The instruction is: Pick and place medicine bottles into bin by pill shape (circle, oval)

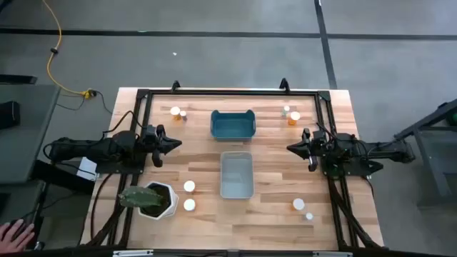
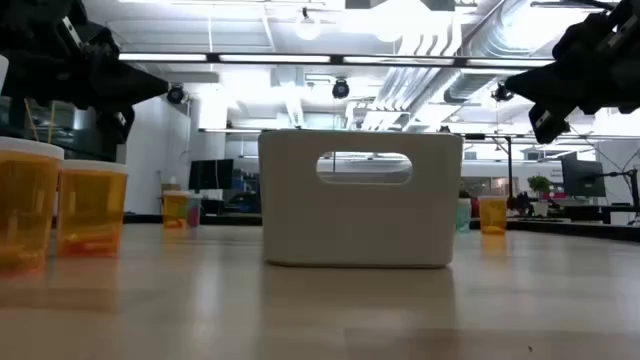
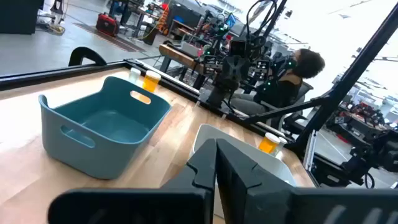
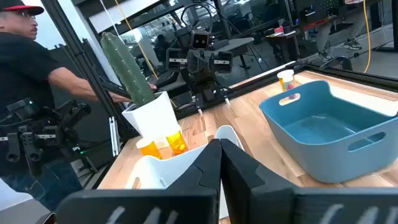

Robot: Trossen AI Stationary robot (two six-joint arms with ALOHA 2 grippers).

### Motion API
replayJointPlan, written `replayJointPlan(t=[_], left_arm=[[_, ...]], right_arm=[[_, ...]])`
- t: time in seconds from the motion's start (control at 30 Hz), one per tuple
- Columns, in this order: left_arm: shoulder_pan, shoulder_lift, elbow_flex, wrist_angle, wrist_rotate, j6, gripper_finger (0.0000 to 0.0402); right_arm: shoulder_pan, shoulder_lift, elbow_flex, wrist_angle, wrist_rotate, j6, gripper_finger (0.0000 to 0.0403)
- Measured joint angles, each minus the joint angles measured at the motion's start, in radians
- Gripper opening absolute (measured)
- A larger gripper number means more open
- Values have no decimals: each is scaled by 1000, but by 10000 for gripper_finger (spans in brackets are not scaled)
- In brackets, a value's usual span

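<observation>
A: How are the arms posed?

B: Both are raised and stretched toward the middle of the surface (image 1: 264,214). The left end effector (image 1: 176,143) points inward from the left edge, its fingers pressed together with nothing between them. The right end effector (image 1: 291,148) mirrors it from the right edge, fingers likewise pressed together and empty.

A: And the medicine bottles?

B: All are standing on the wood, none in a bin. Two sit at the far left (image 1: 176,111), two at the far right (image 1: 293,117), two near the plant pot (image 1: 189,187), and two at the near right (image 1: 298,205). The blue bin (image 1: 233,123) stands at the far middle, and the white bin (image 1: 236,175) is just in front of it.

A: Any labels or writing to read?

B: None that I can make out on the bottles or bins.

A: Anyone about?

B: A person (image 4: 28,93) in a dark shirt stands beyond the surface by the cactus (image 4: 126,61).
</observation>
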State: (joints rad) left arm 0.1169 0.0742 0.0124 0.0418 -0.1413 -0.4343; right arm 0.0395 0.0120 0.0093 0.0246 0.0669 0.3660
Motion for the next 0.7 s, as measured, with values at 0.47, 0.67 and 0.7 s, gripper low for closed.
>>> replayJointPlan(t=[0.47,0.67,0.7], left_arm=[[0,0,0,0,0,0,1],[0,0,0,0,0,0,1],[0,0,0,0,0,0,1]], right_arm=[[0,0,0,0,0,0,0],[0,0,0,0,0,0,0],[0,0,0,0,0,0,0]])
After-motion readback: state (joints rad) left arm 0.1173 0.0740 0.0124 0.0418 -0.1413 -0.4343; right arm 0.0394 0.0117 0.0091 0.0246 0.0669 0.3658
